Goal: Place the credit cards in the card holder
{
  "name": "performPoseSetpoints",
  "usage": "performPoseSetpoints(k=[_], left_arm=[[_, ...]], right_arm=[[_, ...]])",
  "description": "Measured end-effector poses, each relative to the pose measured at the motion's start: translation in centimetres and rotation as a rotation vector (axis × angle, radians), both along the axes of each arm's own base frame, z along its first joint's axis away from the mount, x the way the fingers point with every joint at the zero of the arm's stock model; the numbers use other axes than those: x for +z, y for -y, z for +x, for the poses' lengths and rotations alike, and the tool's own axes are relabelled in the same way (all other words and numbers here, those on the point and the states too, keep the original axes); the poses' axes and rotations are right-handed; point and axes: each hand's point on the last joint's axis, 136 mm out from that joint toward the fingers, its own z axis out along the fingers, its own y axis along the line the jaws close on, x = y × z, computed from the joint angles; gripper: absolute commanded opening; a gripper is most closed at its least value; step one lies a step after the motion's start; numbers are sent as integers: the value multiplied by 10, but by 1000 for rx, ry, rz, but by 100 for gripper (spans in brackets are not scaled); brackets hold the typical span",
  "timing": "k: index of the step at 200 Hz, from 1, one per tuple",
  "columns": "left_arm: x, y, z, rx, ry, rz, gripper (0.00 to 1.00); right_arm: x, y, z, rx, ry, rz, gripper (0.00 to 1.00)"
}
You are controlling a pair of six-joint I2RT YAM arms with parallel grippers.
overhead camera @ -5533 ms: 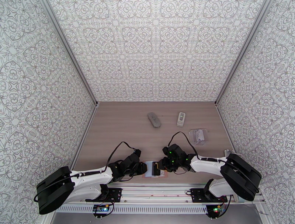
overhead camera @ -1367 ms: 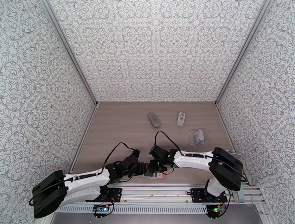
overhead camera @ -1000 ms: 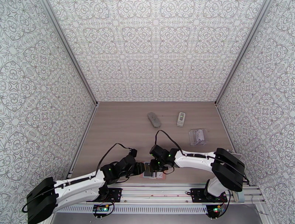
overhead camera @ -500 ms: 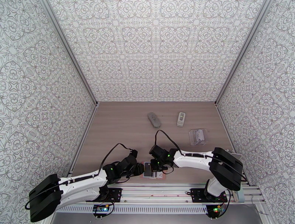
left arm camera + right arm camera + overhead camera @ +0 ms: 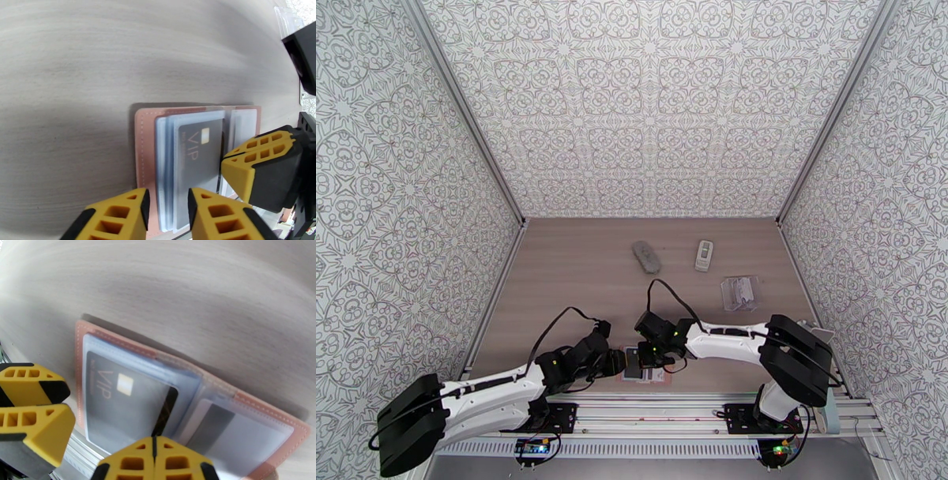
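Top external view: desk [image 5: 577, 268] with 2 arms folded in to its near edge, meeting over the open card holder [image 5: 654, 377] by the rail. The holder is pink with clear sleeves, lying flat and spread open. The grey VIP card [image 5: 118, 405] sits in the top sleeve of 1 half. Most of it is under plastic, with its dark end bare on the fold side, so I'd call it nearly seated, not home. The other half looks to hold a pale card with a dark band; can't be sure. On the fold side the right end effector [image 5: 154, 443] is closed and empty, tips together right at that bare end; contact not confirmable. At the holder's outer edge the left end effector [image 5: 166, 195] is part open, gripping nothing I can see, jaws straddling the sleeve stack. Step in hand, as I read it: push the card the rest of the way. Keep the closed tips low on the card's edge and push slowly along its long axis, so they don't ride over it or buckle the sleeve. Left should brace the outer edge so the holder can't slide. Stop once the dark end clears the sleeve mouth.
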Motion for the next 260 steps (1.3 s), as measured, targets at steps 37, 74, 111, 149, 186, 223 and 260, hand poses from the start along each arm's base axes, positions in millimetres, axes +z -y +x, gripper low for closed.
performPoseSetpoints(k=[37,74,111,149,186,223,260], left_arm=[[3,1,1,-1,7,-11,41],[2,1,0,-6,5,-7,41],[0,5,-1,-24,2,-11,41],[-1,10,-1,-35,-1,-20,41],[-3,12,-1,-40,-7,-12,41],[-2,18,-1,-51,-1,-20,41],[2,21,-1,-59,7,-31,41]], right_arm=[[-1,0,0,0,-1,-3,0],[-1,0,0,0,-1,-3,0],[-2,0,0,0,-2,-4,0],[-2,0,0,0,-2,-4,0],[-3,0,0,0,-4,-7,0],[-3,0,0,0,-4,-7,0],[-3,0,0,0,-4,-7,0]])
